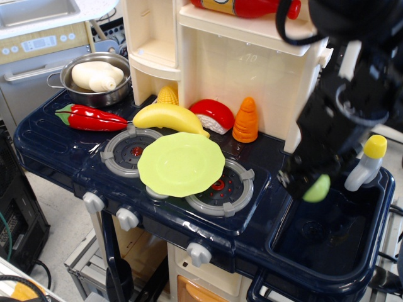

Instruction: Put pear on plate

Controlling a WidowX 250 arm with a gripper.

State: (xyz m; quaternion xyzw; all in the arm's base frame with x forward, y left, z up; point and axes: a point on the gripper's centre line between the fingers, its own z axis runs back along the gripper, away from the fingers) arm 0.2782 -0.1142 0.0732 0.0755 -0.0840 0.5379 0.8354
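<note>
Gripper (310, 184) seemingly grips pear (317, 189); plate (181, 164) apart.

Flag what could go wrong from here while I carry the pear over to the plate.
Only part of the pear shows below the hand, so the hold may be shallow; a slip here drops it into the sink. The plate lies across two burners, partly unsupported, so a hard set-down could tip it. The bulky arm could clip the orange cone or the banana on the way.
</note>
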